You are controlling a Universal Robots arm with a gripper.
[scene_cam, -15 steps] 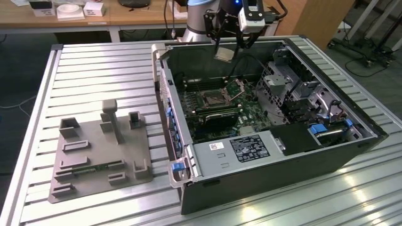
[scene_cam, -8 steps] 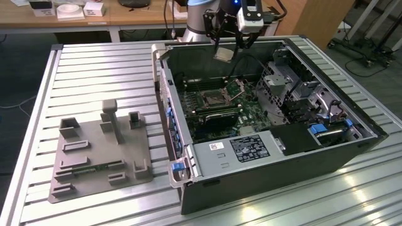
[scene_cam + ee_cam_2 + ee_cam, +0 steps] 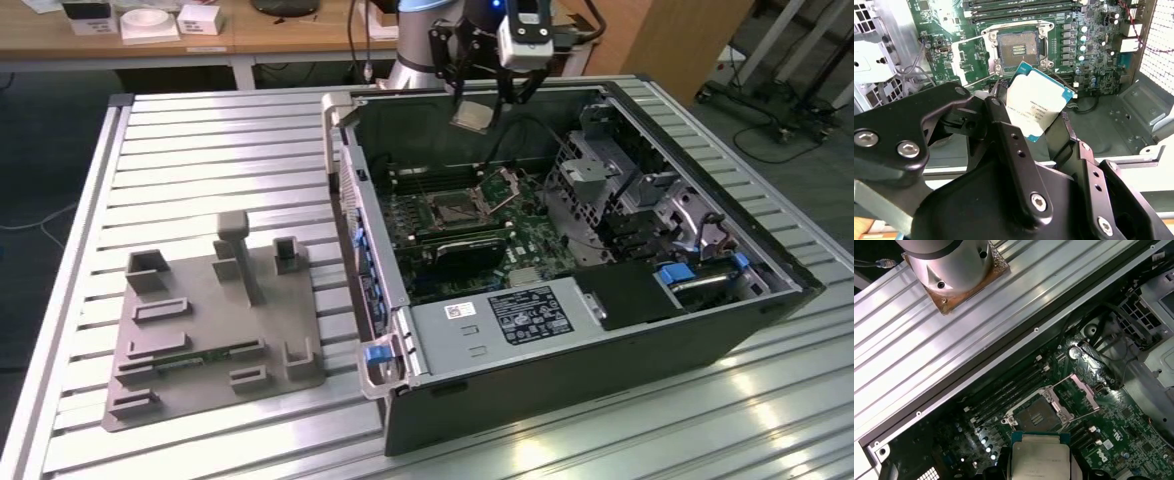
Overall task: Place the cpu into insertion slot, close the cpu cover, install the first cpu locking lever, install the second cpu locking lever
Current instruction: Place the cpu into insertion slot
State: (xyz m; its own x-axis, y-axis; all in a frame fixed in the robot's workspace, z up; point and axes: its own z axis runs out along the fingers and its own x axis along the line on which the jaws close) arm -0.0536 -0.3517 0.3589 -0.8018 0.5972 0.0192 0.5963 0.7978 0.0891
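One ribbed metal table (image 3: 200, 130) carries the open computer case (image 3: 534, 400). Above the board in the case your hand (image 3: 478, 108) is clamped on the cpu (image 3: 1040, 102), fingers pinching opposite edges, chip tilted and in the air. On the green board below, the cpu cover (image 3: 958, 60) stands open. The insertion slot (image 3: 1019, 50) is bare, with the cpu above it, well apart.

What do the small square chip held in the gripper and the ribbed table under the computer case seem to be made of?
The small square chip: a matt silver-grey metal lid, judging by its dull sheen, on a blue-green rim, probably circuit-board laminate. The ribbed table: probably bare aluminium, since its pale grey slats give soft streaked reflections.
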